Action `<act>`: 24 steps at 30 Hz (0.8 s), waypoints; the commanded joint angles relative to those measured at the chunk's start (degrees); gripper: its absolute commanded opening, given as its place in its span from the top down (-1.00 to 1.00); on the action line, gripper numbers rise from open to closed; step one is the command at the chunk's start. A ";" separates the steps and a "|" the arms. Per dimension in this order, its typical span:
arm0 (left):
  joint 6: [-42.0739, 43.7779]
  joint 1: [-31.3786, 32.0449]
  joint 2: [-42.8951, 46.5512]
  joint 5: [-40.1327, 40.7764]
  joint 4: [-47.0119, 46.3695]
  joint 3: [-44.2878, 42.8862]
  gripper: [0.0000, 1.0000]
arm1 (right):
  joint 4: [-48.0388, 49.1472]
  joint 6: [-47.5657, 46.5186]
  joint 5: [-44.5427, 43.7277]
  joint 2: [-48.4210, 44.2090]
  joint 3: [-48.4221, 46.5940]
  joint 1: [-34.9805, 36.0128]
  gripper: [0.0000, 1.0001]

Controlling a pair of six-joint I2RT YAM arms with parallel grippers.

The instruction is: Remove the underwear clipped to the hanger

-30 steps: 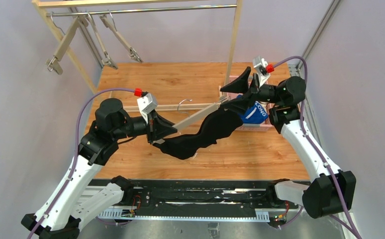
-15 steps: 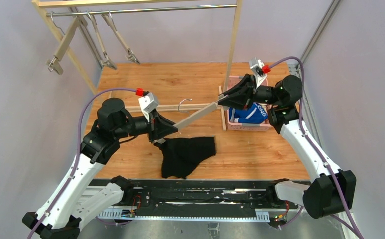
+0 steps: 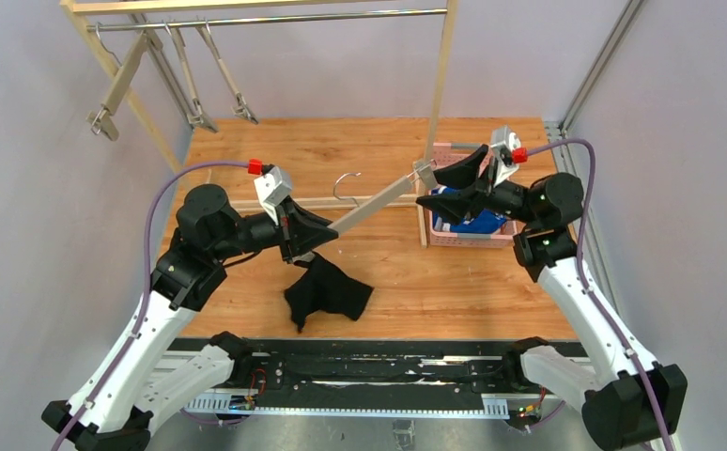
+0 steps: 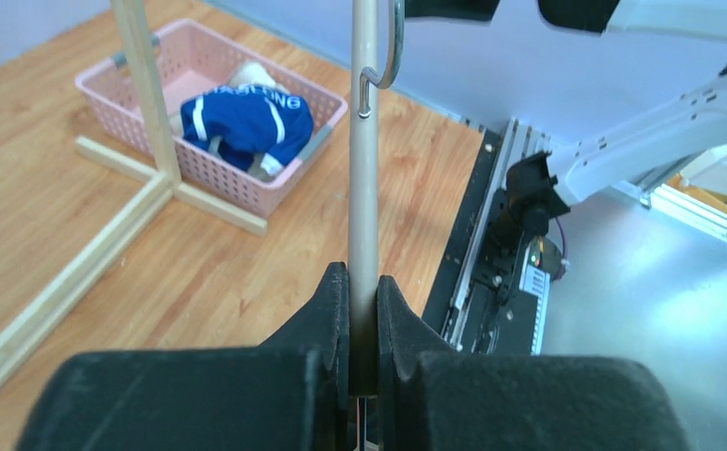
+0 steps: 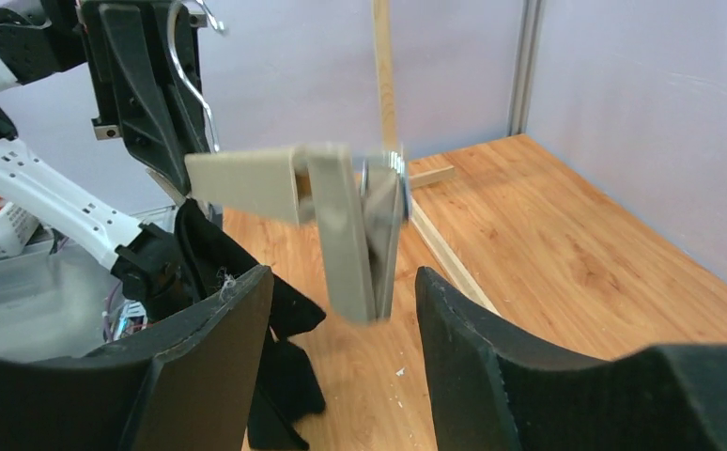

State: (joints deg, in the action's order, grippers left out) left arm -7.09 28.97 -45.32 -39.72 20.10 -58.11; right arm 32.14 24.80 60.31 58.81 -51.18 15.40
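My left gripper point(image 3: 305, 237) is shut on the left part of a beige clip hanger point(image 3: 374, 209), and its jaws pinch the bar point(image 4: 364, 150) in the left wrist view. The black underwear point(image 3: 327, 289) hangs from the hanger's left end below that gripper and droops above the table; it also shows as black underwear point(image 5: 280, 376) in the right wrist view. My right gripper point(image 3: 427, 184) is open around the hanger's right clip point(image 5: 355, 235), which holds no fabric. The blue underwear point(image 4: 242, 117) and a cream-white one point(image 4: 247, 73) lie in the pink basket point(image 3: 471, 239).
A wooden rack point(image 3: 444, 75) stands at the back, with several empty clip hangers point(image 3: 191, 89) on its rail. Its base beam point(image 4: 69, 282) runs across the wooden table. The black rail point(image 3: 360, 376) with the arm bases lines the near edge.
The black underwear's right end has left the right clip and dropped to the left, hanging above the table. The right gripper closed near the clip, then opened and drew back a little.
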 commanded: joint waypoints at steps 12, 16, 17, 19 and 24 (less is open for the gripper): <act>-11.79 0.38 2.26 0.25 -26.73 4.73 1.00 | 44.79 23.76 -13.93 -1.33 14.58 0.88 -0.35; -13.20 0.71 0.88 0.16 -29.02 5.03 1.00 | 56.32 33.40 -15.02 5.87 11.00 1.72 -0.35; -13.17 1.08 0.69 0.17 -29.06 4.83 1.00 | 56.38 33.30 -14.56 6.90 9.73 2.64 -0.35; -13.07 1.75 0.46 0.35 -29.06 4.57 1.00 | 56.21 30.54 -14.18 7.66 8.18 5.50 -0.35; -12.63 2.50 -0.33 0.93 -29.06 3.90 1.00 | 55.42 28.57 -14.44 10.08 5.05 9.71 -0.35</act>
State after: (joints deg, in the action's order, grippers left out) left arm -19.57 30.44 -45.52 -39.46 -4.60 -52.80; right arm 80.90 52.95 46.33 67.92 -42.13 22.26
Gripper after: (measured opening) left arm 0.069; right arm 0.676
